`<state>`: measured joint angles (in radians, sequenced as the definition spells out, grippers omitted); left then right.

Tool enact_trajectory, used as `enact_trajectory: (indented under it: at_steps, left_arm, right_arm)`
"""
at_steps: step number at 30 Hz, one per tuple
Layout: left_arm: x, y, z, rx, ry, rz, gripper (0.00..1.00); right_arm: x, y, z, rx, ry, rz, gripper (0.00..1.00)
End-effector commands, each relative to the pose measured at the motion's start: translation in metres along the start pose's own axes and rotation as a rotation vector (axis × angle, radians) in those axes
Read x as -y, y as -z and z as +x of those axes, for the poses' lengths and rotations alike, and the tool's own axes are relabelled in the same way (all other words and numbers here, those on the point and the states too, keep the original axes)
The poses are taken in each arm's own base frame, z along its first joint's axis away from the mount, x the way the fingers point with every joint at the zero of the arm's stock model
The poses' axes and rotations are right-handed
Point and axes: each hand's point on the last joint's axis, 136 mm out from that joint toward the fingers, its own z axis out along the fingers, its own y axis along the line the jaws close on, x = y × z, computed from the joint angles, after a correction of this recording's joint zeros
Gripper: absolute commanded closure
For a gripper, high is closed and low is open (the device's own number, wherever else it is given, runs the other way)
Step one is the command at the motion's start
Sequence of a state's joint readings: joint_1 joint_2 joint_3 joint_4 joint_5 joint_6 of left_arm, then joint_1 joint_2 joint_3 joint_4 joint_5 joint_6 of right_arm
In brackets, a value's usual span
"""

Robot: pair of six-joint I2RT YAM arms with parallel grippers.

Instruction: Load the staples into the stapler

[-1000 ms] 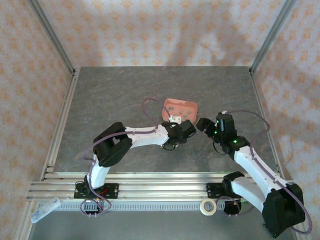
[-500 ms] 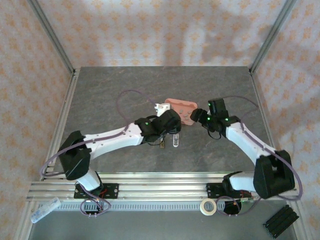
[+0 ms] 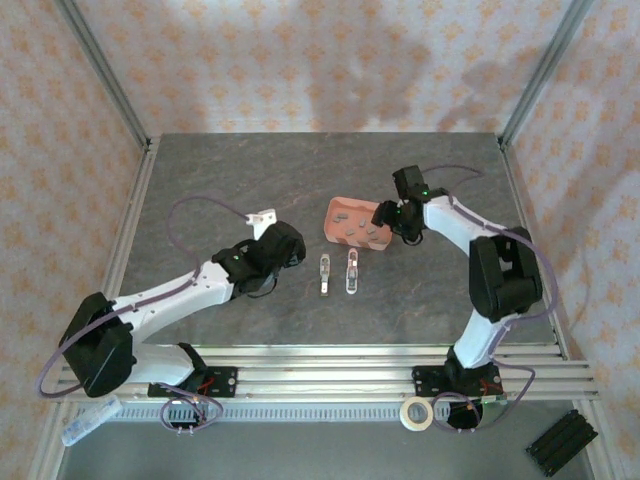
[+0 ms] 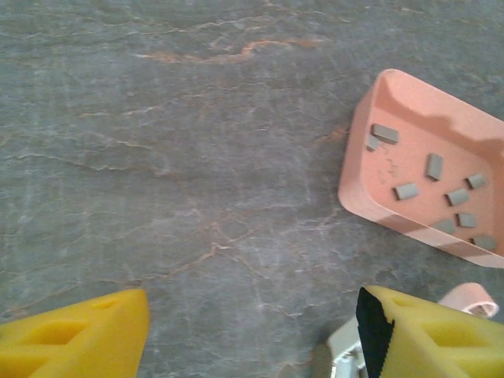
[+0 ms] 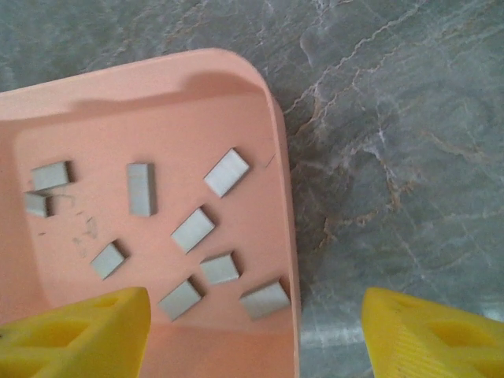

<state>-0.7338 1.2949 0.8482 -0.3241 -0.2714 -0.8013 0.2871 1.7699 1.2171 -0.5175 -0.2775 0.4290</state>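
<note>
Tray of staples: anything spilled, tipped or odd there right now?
Nothing stands out. The staples lie loose and scattered, but all inside the tray, which sits flat on the table. None lie on the table beside it.

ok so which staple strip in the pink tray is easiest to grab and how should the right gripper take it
Probably the lone strip lying flat mid-tray, with bare floor around it. Pinch across its two long edges, coming straight down from above: the tray walls block a sideways approach, and the right gripper is open over the tray.
</note>
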Motion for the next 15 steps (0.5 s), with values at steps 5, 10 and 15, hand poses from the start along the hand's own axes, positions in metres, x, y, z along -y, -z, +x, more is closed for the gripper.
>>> enact_trajectory:
  at_steps: [5, 10, 15]
  left_arm:
    - [-0.016, -0.003, -0.013, 0.053, 0.014, -0.033, 0.29]
    - [-0.016, -0.007, -0.016, 0.051, 0.014, -0.036, 0.29]
    - [-0.016, -0.010, -0.018, 0.049, 0.009, -0.042, 0.29]
  right_arm:
    - [0.031, -0.022, -0.015, -0.038, -0.013, 0.196, 0.33]
    - [0.055, -0.023, -0.020, -0.040, -0.042, 0.270, 0.37]
    - [0.082, -0.013, -0.018, -0.037, -0.070, 0.317, 0.39]
